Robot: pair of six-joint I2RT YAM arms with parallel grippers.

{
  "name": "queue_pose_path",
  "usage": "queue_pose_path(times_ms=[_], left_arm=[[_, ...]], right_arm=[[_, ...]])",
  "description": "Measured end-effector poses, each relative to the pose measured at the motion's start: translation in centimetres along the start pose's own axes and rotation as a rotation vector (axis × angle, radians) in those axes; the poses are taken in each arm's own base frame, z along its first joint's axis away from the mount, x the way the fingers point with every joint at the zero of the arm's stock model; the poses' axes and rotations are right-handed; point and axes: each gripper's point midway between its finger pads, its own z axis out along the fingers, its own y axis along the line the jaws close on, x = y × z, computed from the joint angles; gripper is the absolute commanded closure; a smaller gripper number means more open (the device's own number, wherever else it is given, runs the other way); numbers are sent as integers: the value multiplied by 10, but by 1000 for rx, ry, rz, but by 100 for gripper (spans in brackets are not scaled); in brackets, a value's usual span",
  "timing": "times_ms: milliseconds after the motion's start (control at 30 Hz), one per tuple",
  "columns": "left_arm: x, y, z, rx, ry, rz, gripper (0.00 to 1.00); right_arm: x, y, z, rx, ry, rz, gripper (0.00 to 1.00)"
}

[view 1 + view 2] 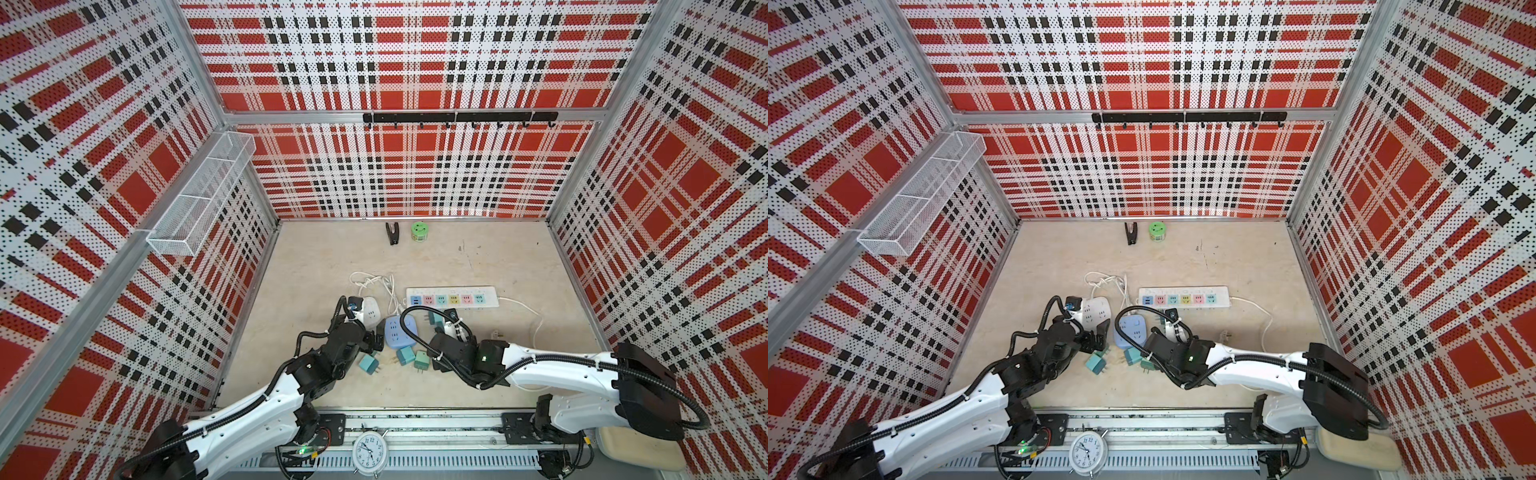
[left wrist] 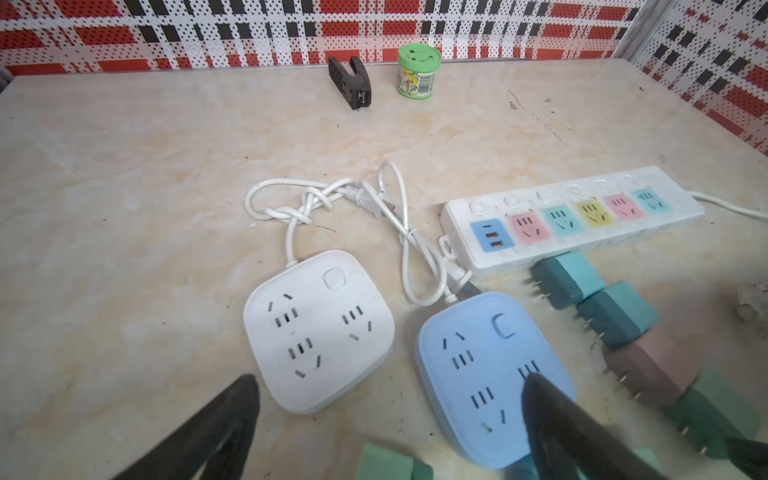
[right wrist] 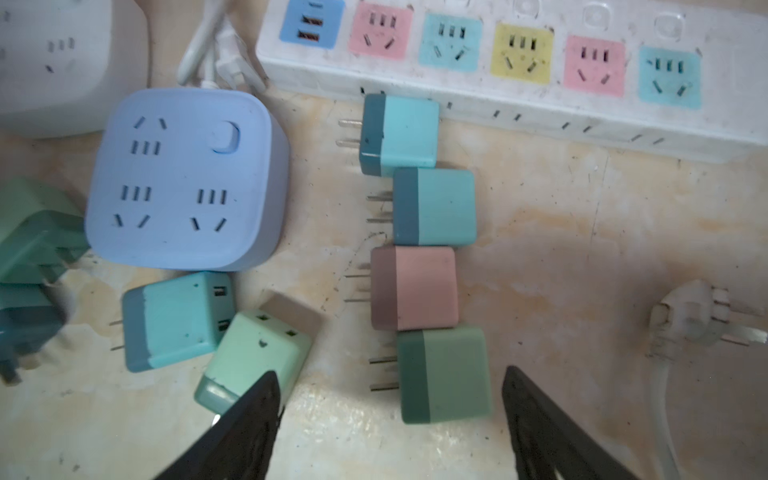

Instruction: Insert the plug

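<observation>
Green plug [image 3: 444,374] sits at the parted right end effector [image 3: 389,372], unheld. The left end effector [image 2: 390,380] is spread beside the blue socket cube [image 1: 397,332], with the power strip [image 1: 453,297] at its two o'clock.

The beige marbled table [image 1: 498,257] is enclosed by plaid perforated walls [image 1: 415,174] — a wire basket [image 1: 199,195] and hook rail [image 1: 457,117] are mounted there.

Nothing is reading clearly: the green jar [image 2: 419,70], far ahead of the left gripper [image 2: 390,380], is showing a blurred barcode label; numerals on the clock [image 1: 370,453] are appearing too small.
</observation>
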Motion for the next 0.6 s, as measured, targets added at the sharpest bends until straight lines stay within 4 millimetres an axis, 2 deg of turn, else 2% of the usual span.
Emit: queue_pose_path(times_ms=[167, 400, 500, 600], left_arm=[[-19, 12, -17, -35, -81, -71, 1], [-34, 21, -27, -132, -25, -44, 0], [-21, 24, -23, -165, 23, -5, 0], [-10, 16, -18, -155, 66, 50, 1]], right_arm=[[22, -19, 8, 51, 38, -19, 8], [29, -28, 12, 69, 29, -35, 2], [31, -29, 15, 80, 29, -45, 1], [34, -28, 21, 93, 35, -59, 3]])
